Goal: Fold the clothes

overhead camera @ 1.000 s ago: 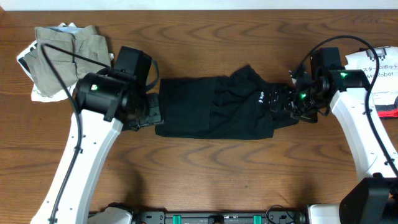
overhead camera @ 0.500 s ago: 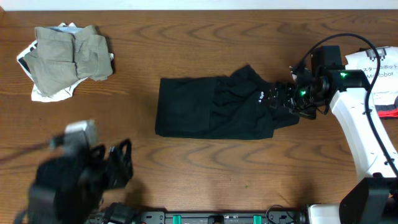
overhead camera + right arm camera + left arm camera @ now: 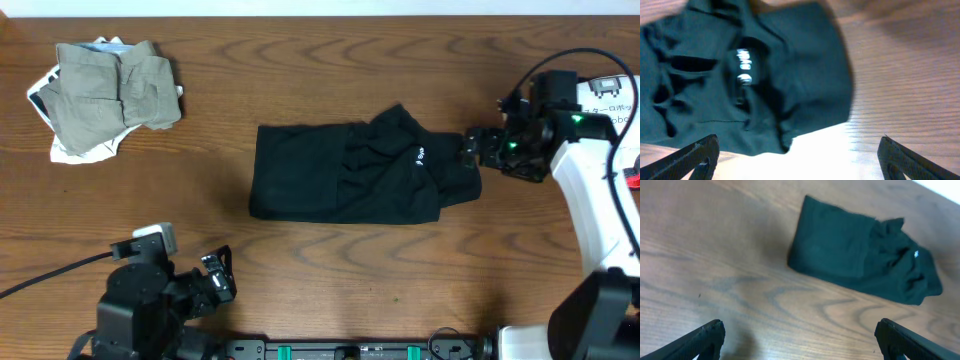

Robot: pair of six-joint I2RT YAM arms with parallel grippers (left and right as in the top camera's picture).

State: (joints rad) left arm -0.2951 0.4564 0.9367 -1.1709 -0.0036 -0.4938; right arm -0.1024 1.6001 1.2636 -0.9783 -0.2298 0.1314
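Note:
The black shirt [image 3: 355, 172] lies folded into a rough rectangle mid-table, its right end rumpled, with a small white mark [image 3: 421, 155]. It also shows in the left wrist view [image 3: 860, 260] and the right wrist view [image 3: 750, 70]. My right gripper [image 3: 472, 150] is open just off the shirt's right end, holding nothing; its jaws stand wide apart over bare wood. My left gripper [image 3: 218, 275] is open and empty near the front left edge, well away from the shirt. A folded grey-khaki garment [image 3: 112, 85] lies at the back left. A white printed item [image 3: 605, 100] lies at the far right.
A white cloth [image 3: 45, 90] sticks out under the grey-khaki garment. A red item [image 3: 633, 178] sits at the right edge. The wooden table [image 3: 300, 270] runs to a black rail [image 3: 350, 350] along the front.
My left arm has pulled back from the shirt's left edge to the front left corner. My right gripper has drawn a little to the right.

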